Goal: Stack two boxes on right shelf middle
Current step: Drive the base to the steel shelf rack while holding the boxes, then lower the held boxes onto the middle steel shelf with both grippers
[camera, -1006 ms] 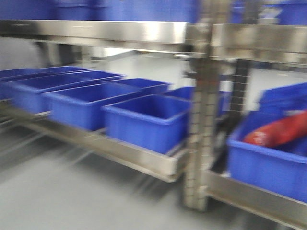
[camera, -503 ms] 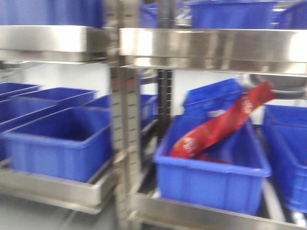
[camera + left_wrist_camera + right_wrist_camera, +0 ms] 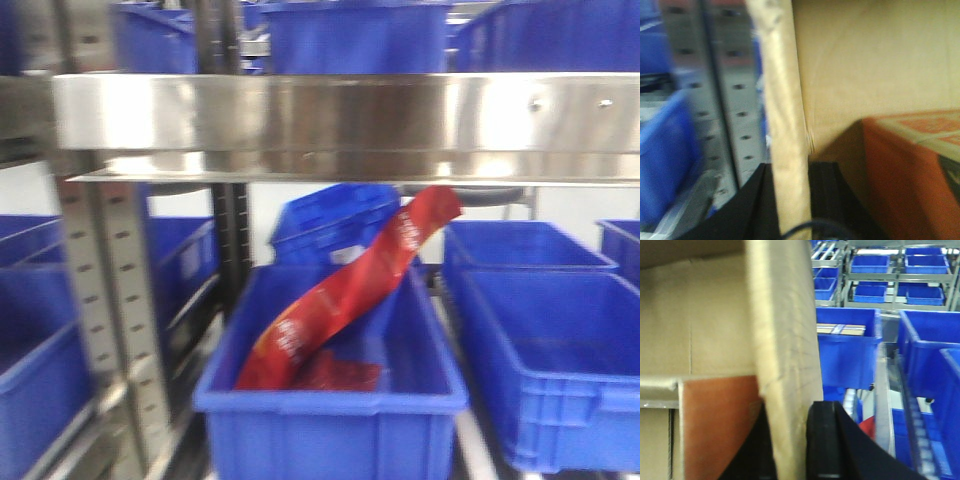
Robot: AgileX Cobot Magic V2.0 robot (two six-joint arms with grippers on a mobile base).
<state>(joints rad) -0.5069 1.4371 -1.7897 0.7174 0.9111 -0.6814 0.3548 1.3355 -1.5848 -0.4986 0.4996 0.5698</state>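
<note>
Both grippers are shut on the walls of one large brown cardboard box. In the left wrist view my left gripper [image 3: 790,172] clamps an upright edge of the box [image 3: 870,65] between black fingers [image 3: 825,190]. In the right wrist view my right gripper [image 3: 790,412] clamps the opposite wall of the box [image 3: 785,315]. An orange-brown surface lies inside the box [image 3: 910,170], also showing in the right wrist view [image 3: 715,425]. The flat thin box cannot be made out. A polished steel shelf rail [image 3: 350,115] with small screws crosses the front view; neither box nor grippers show there.
Under the rail stands a blue bin [image 3: 330,415] holding a red bag [image 3: 340,300], with more blue bins [image 3: 550,350] to the right and behind. A perforated steel post [image 3: 110,300] rises at left. Blue bins [image 3: 847,355] line the racks right of the box.
The front view has swung to the right: the rack post slid left across the frame and the bin with the red bag came to the centre. The steel rail now fills the top.
</note>
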